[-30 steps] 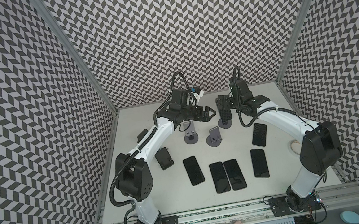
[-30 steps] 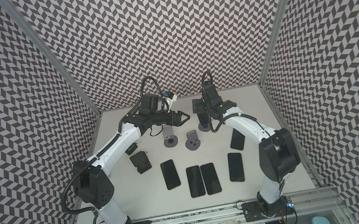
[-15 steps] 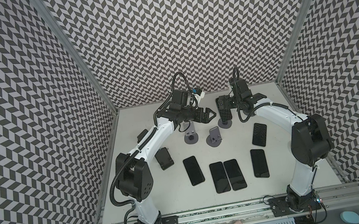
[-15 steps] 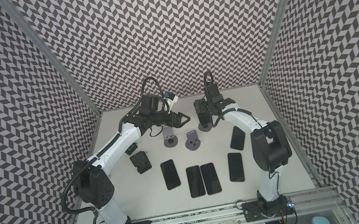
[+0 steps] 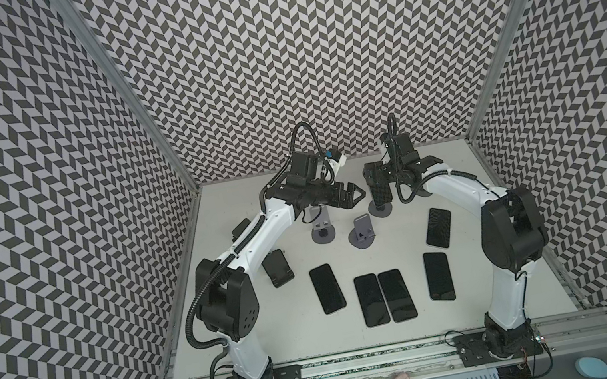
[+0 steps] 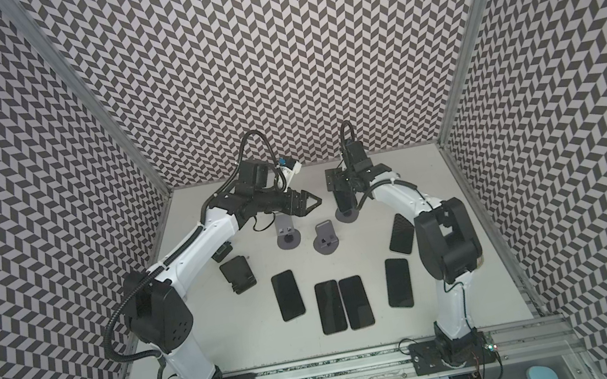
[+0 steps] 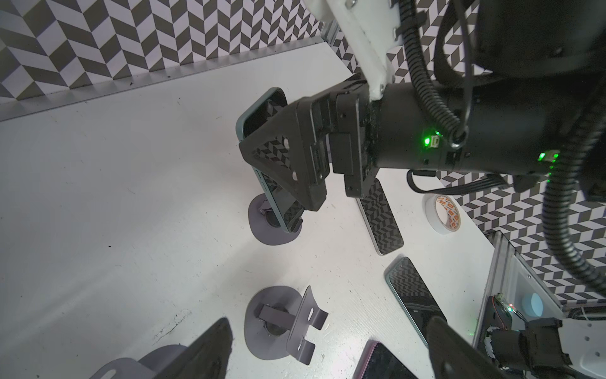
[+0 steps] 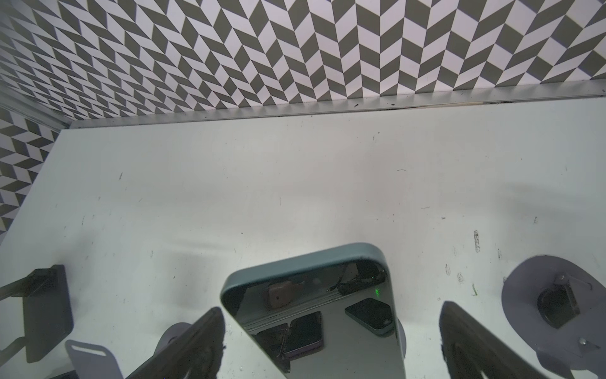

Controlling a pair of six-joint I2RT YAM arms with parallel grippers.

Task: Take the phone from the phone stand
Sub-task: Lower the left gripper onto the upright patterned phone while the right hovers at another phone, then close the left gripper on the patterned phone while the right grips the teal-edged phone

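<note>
The right pincer (image 8: 333, 310) has swung in, jaws apart astride the phone (image 5: 380, 192), which still stands upright in the far phone stand (image 5: 381, 211): grasp pending. The left pincer (image 5: 359, 192) hangs apart, nearby.

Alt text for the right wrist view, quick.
A teal-edged phone stands upright between the two dark fingers of the open right gripper. An empty grey phone stand sits to one side and a black stand to the other, on a white table backed by a chevron wall.
</note>
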